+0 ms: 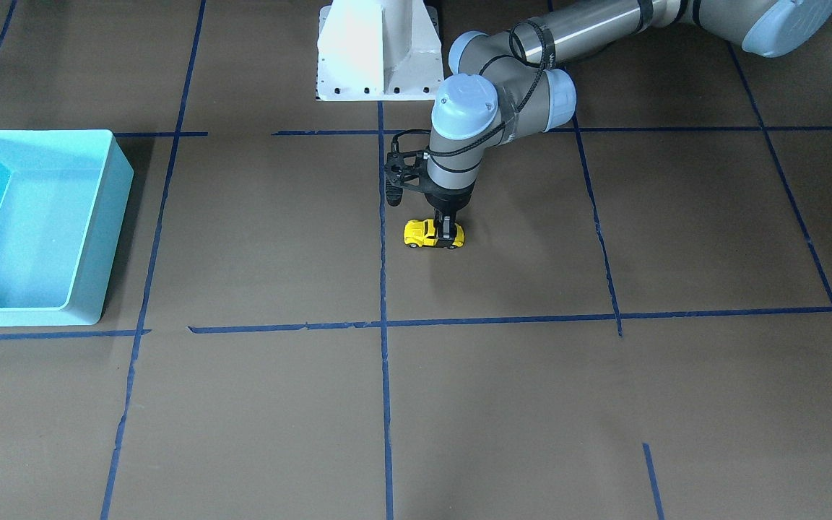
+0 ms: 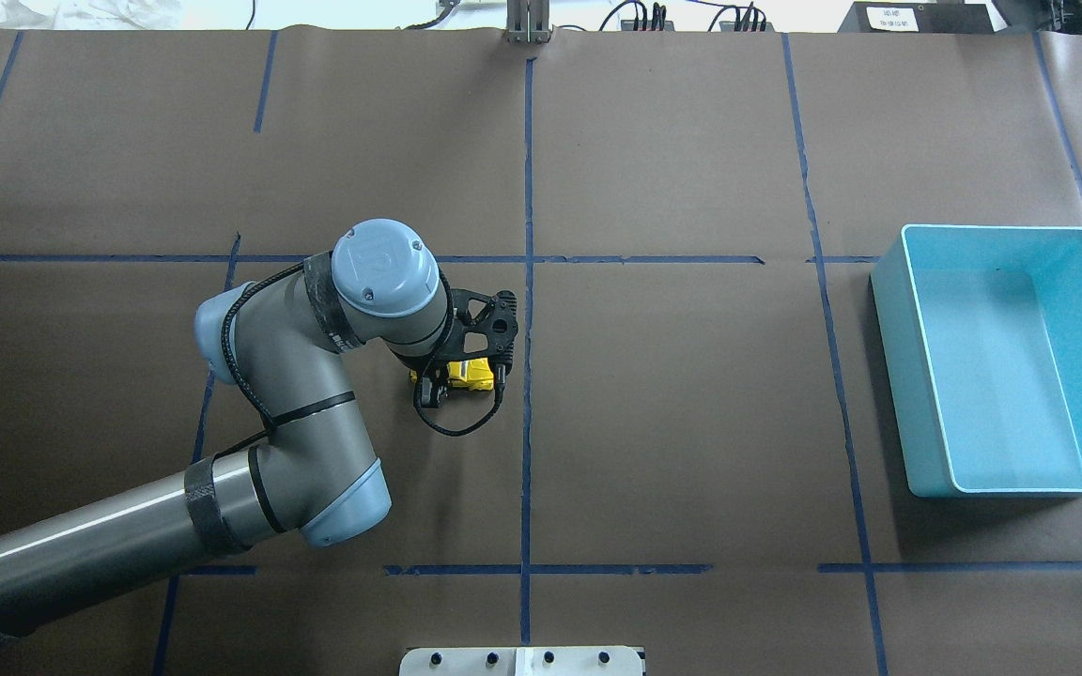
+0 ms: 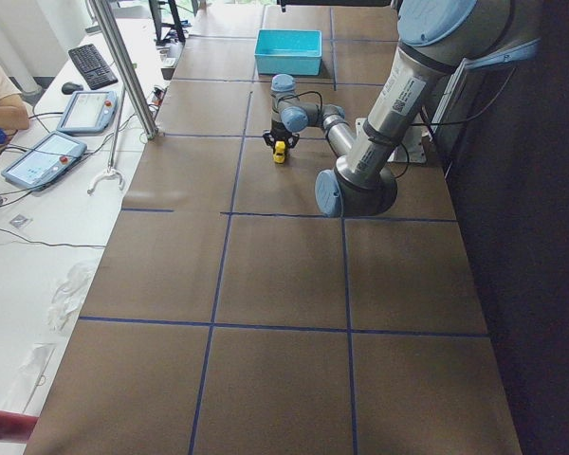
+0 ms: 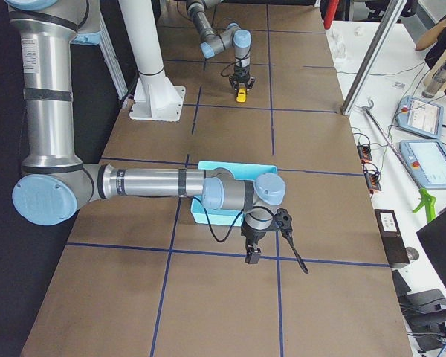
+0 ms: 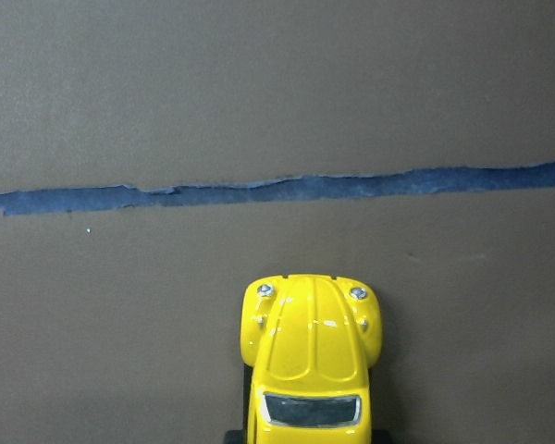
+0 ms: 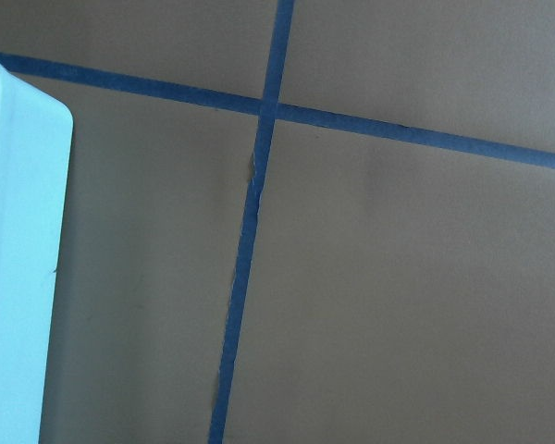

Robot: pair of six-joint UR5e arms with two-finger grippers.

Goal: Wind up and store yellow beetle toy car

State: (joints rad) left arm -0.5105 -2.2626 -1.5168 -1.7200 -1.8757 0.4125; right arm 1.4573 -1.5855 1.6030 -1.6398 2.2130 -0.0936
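Observation:
The yellow beetle toy car (image 1: 422,232) stands on its wheels on the brown table near the middle, beside a blue tape line. My left gripper (image 1: 448,232) points straight down and is shut across the car's rear half. In the overhead view the car (image 2: 471,373) shows partly under the left gripper (image 2: 432,386). The left wrist view shows the car's bonnet and windscreen (image 5: 312,356), and the fingertips at the bottom edge. My right gripper (image 4: 250,255) hangs above the table next to the turquoise bin (image 4: 207,214). It shows only in the exterior right view, so I cannot tell whether it is open or shut.
The turquoise bin (image 2: 888,310) is empty and stands at the table's right side in the overhead view; its wall also shows in the right wrist view (image 6: 18,277). The white robot base (image 1: 376,58) stands behind the car. Blue tape lines cross the brown table.

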